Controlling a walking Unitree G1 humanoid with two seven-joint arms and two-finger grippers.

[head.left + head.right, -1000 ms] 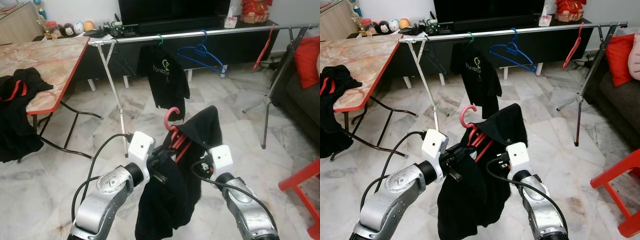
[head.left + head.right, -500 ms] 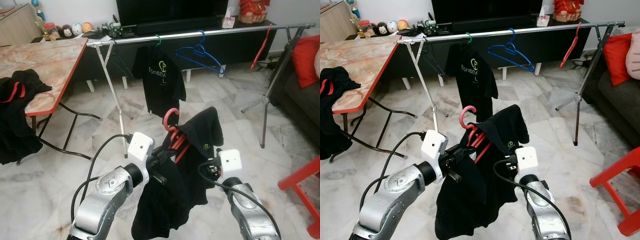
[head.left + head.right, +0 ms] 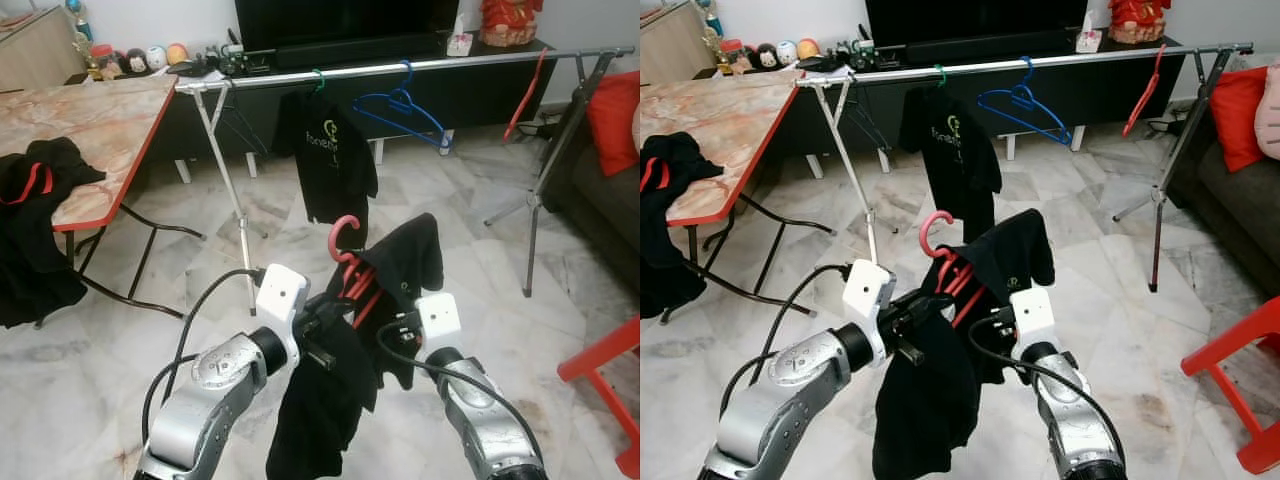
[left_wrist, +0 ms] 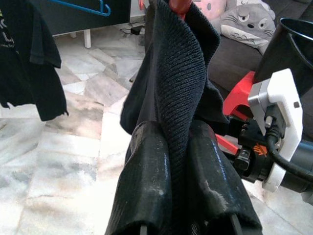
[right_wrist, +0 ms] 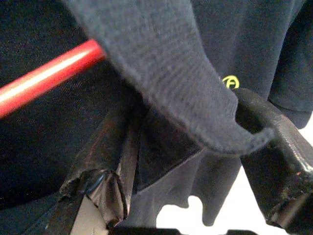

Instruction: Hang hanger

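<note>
Red hanger (image 3: pixel 346 268) draped with a black garment (image 3: pixel 330 400), held up between both arms in front of the silver clothes rail (image 3: pixel 420 66). Left gripper (image 4: pixel 182 147) clamped on the garment's knit fabric, right gripper (image 5: pixel 190 161) with fingers apart around a fold just beside the red bar. Farther out on the rail: black T-shirt (image 3: pixel 328 160), blue hanger (image 3: pixel 405 105), another red hanger (image 3: pixel 528 95).

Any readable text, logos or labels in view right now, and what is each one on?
Hanging black T-shirt on the rail: pale chest print under a round logo, roughly "fone...", too blurred to read fully.
Black shirt held on the red hanger: small yellow round emblem, unreadable.
Nothing else legible.
</note>
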